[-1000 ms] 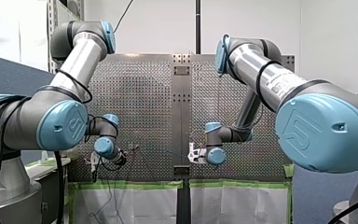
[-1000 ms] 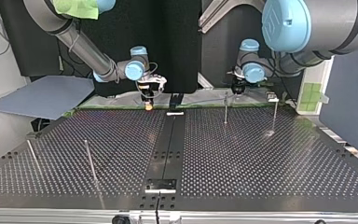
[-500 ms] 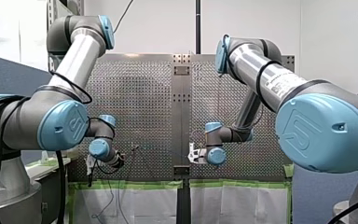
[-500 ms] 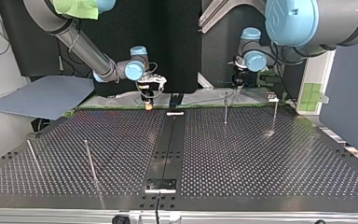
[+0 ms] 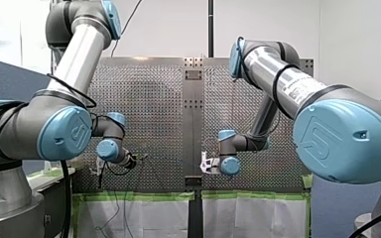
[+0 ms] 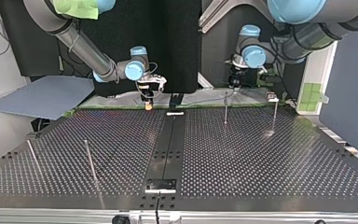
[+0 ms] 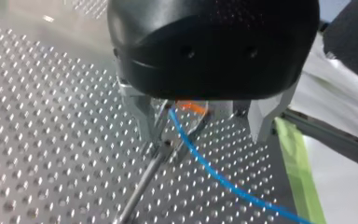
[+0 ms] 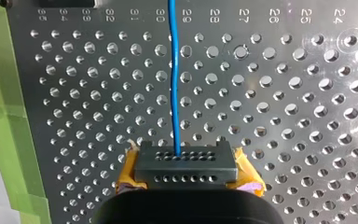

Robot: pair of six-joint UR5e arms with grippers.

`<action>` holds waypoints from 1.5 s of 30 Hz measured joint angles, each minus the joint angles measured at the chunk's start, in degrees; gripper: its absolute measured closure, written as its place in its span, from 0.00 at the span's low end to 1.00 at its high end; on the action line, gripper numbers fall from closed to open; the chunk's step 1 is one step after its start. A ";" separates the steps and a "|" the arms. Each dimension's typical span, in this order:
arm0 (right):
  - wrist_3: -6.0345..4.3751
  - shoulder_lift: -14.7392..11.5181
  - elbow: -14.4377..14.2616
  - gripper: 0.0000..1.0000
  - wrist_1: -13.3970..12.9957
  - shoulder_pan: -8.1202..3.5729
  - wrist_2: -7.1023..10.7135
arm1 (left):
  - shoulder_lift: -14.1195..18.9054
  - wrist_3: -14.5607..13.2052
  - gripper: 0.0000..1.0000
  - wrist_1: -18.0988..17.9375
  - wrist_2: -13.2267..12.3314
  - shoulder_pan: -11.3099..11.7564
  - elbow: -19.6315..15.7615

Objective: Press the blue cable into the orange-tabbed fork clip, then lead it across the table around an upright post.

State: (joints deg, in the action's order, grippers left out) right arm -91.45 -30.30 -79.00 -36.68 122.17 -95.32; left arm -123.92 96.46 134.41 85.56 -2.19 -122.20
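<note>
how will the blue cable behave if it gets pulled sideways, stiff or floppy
Probably flexible but slightly springy: the blue cable is thin and runs almost straight ahead of my right gripper, with small waves. It likely bends without kinking, since it curves smoothly away from the orange tab between my left gripper's open fingers. It looks light for its length.
</note>
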 joint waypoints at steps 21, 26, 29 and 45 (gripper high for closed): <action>0.03 0.08 0.01 1.00 -0.02 -0.37 0.10 | 0.05 -1.31 0.00 -4.61 3.01 -3.14 -0.83; 0.03 0.13 0.02 1.00 -0.06 -0.39 0.11 | 0.05 -1.24 0.00 -4.66 3.50 -3.37 -0.83; 0.03 0.16 0.02 1.00 -0.04 -0.40 0.18 | 0.05 -1.28 0.00 -4.60 3.57 -3.49 -0.83; 0.03 0.26 0.02 1.00 -0.16 -0.73 0.52 | 0.04 -1.63 0.00 -3.68 4.80 -3.86 -0.86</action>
State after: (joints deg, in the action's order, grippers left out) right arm -91.43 -30.03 -78.98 -36.84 121.45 -94.81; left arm -123.88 94.83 130.73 90.36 -6.05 -123.06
